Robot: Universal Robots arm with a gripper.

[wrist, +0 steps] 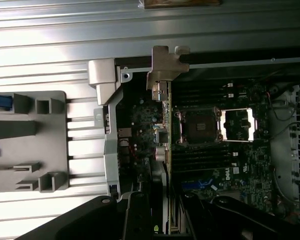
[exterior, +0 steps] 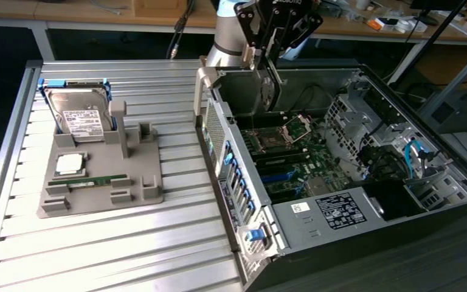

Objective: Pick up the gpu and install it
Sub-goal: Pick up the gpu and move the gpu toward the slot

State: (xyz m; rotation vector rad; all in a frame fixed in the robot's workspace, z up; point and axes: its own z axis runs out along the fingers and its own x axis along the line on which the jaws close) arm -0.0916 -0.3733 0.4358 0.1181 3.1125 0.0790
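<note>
gpu (exterior: pixel 267 94) is in the gripper (exterior: pixel 267 61). The jaws are partly closed and pinch the card's faces, so it is a firm-looking hold, not a wide-open hand. In the exterior view the card hangs edge-down at 12 o'clock, above the 11 o'clock corner of the open case (exterior: pixel 217 143) and clear of the motherboard (exterior: pixel 298 159). It touches nothing yet.

In the wrist view the gpu (wrist: pixel 164 130) is seen edge-on between the fingers (wrist: pixel 138 215), with the silver bracket (wrist: pixel 165 62) at the end away from them, near the case's long side wall.

Judgement on doing the install well:
- The card plane should be square to the board and its long edge parallel to the blue slot (exterior: pixel 281 178), which sits at 6 o'clock from the CPU socket (exterior: pixel 270 143). Which slot fits cannot be told from here.
- The bracket should go against the rear panel openings (exterior: pixel 235 177); any skew would jam it on the sheet metal.
- The descent should be straight, with no yaw. The socket lever and the loose cables at 3 o'clock are snag risks.
- Seating force should be even along the edge. A pinch high on a thin board lets it flex or pivot in the jaws.

The fixture tray (exterior: pixel 148 182) at 9 o'clock holds the hard drive (exterior: pixel 83 118) and the memory stick (exterior: pixel 87 180), well apart from the work.
</note>
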